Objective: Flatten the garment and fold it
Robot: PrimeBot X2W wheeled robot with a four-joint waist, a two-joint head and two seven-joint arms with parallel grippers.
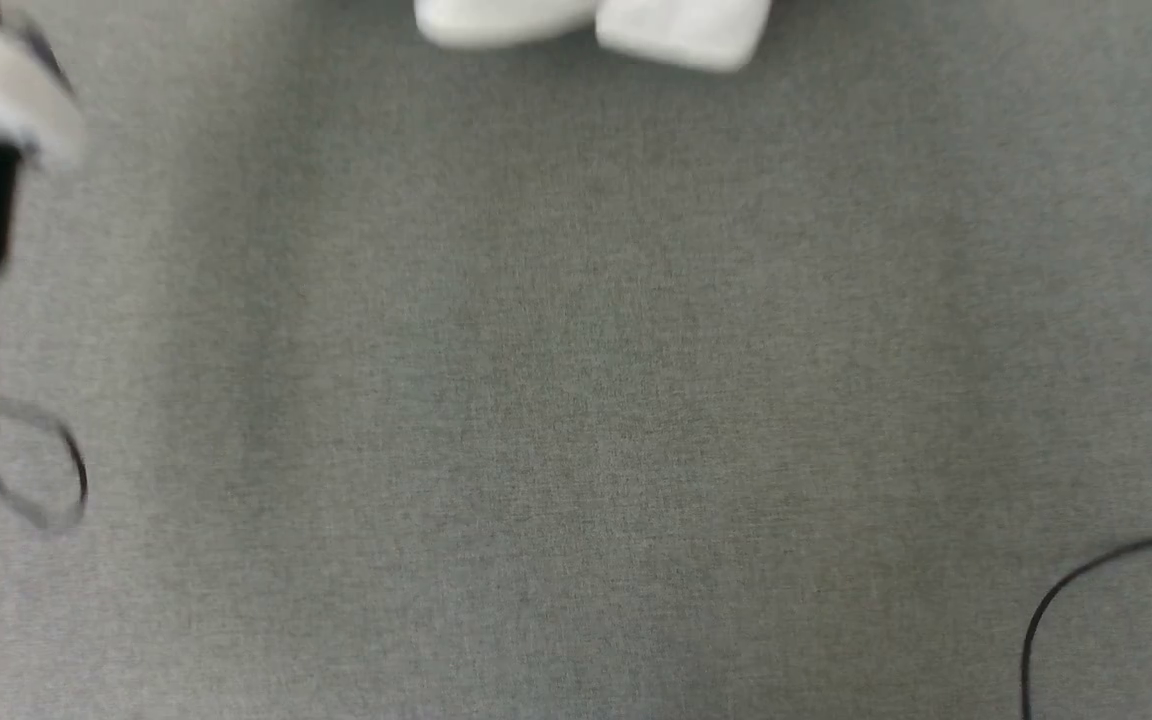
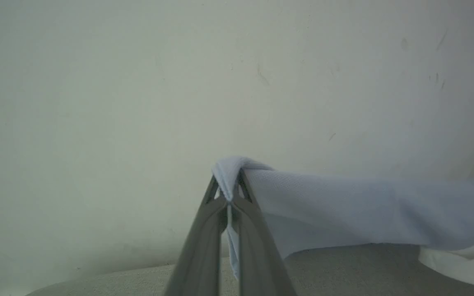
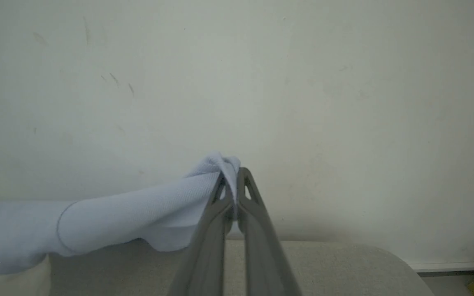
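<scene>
At the tip of the left arm, the left fingers point(image 2: 202, 246) are pressed together on a bunched edge of the light blue shirt point(image 2: 344, 205). The right fingers point(image 3: 208, 246) pinch another bunch of the same shirt. Between the two grips the cloth hangs in the air, sagging a little, above the grey desk point(image 3: 323, 267) and before a pale wall point(image 2: 138, 82). From the head, a black cable point(image 1: 1066, 590) curves over a grey surface.
</scene>
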